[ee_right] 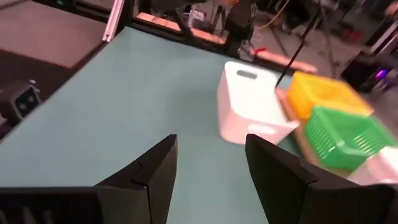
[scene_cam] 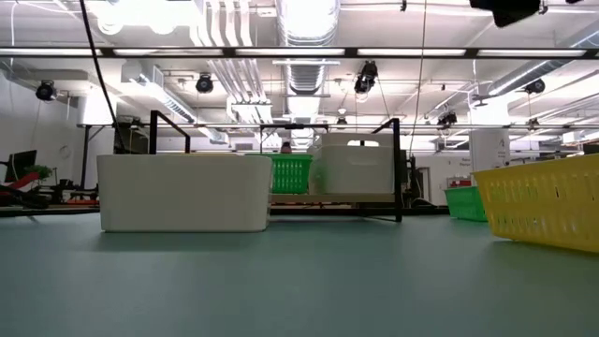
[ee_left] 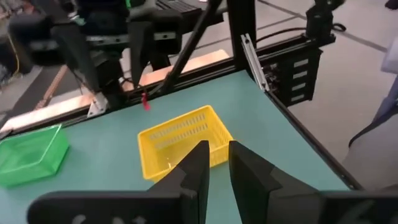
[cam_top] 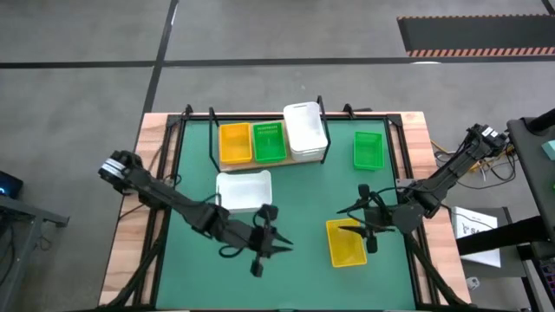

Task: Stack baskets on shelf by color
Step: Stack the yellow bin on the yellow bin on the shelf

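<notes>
The shelf (cam_top: 260,163) stands at the mat's far edge and carries a yellow basket (cam_top: 234,143), a green basket (cam_top: 268,141) and a white basket (cam_top: 305,132) side by side. Three more baskets rest on the mat: white (cam_top: 244,191), green (cam_top: 368,150) and yellow (cam_top: 346,243). My left gripper (cam_top: 282,247) hovers near the mat's middle, left of the yellow basket (ee_left: 183,140), its fingers a narrow gap apart (ee_left: 214,168). My right gripper (cam_top: 360,221) hangs open (ee_right: 208,162) over the yellow basket's far rim, facing the white basket (ee_right: 252,102).
The green mat (cam_top: 312,191) has free room between the loose baskets. Black frame rails (cam_top: 403,156) and the wooden table border run along the sides. In the low view the white basket (scene_cam: 182,192) stands near left and the yellow one (scene_cam: 543,211) near right.
</notes>
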`<control>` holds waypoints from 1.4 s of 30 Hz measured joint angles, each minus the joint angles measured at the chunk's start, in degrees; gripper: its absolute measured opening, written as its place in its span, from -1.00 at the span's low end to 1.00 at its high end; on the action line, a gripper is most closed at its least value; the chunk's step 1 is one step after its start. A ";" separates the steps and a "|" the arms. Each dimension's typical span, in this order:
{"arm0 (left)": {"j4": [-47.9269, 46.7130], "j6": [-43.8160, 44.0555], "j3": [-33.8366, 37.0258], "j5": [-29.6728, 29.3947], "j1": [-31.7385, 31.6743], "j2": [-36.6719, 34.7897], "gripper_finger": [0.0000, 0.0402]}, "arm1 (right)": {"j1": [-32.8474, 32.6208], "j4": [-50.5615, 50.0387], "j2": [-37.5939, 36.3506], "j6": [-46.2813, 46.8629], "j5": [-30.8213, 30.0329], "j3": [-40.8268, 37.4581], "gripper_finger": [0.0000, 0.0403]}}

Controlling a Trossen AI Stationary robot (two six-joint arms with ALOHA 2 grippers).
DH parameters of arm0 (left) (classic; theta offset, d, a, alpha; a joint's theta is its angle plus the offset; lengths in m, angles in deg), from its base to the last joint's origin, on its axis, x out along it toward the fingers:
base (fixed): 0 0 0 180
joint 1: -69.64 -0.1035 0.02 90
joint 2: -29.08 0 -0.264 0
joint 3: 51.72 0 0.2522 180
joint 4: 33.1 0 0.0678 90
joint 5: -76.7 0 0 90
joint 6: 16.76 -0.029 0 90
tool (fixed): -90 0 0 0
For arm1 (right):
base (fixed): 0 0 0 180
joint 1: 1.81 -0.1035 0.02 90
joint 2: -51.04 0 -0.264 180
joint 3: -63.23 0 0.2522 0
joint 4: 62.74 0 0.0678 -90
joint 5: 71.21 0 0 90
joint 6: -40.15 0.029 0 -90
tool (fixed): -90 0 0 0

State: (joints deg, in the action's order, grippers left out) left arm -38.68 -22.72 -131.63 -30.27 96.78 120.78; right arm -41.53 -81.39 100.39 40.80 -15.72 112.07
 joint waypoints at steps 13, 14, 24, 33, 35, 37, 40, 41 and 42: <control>0.91 -1.96 0.07 -0.02 2.32 2.88 -0.78 | 0.00 -0.26 12.18 12.40 9.18 4.75 -0.09; 0.64 -1.91 0.07 -0.03 2.62 2.52 -0.78 | 0.00 -1.90 13.09 12.93 9.90 6.28 -0.09; -16.91 5.36 0.15 -11.20 6.76 -1.36 -0.78 | 0.00 -31.50 22.51 19.96 12.74 24.88 -0.09; -18.46 4.09 3.97 -18.18 8.05 -9.27 -0.78 | -0.09 -42.83 31.54 25.98 23.26 36.14 -0.09; -17.79 4.01 5.72 -18.25 8.07 -10.75 -0.78 | -0.09 -43.19 33.41 28.13 27.75 37.08 -0.09; -18.69 2.35 7.17 -18.53 8.16 -13.17 -0.78 | -0.12 -44.25 35.26 31.63 31.20 37.74 -0.09; -17.82 1.31 8.19 -18.92 8.26 -18.12 -0.78 | -0.37 -44.65 37.76 37.09 35.62 37.91 -0.09; -17.64 1.64 8.57 -19.03 8.26 -19.68 -0.78 | -0.61 -44.66 38.60 38.55 36.51 37.78 -0.09; -17.28 2.55 8.94 -19.17 8.26 -20.84 -0.78 | -0.88 -44.98 39.62 39.87 37.18 37.68 -0.09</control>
State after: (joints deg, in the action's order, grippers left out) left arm -55.96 -20.17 -122.69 -49.44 105.04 99.94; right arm -42.41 -126.38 140.01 80.67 21.46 149.75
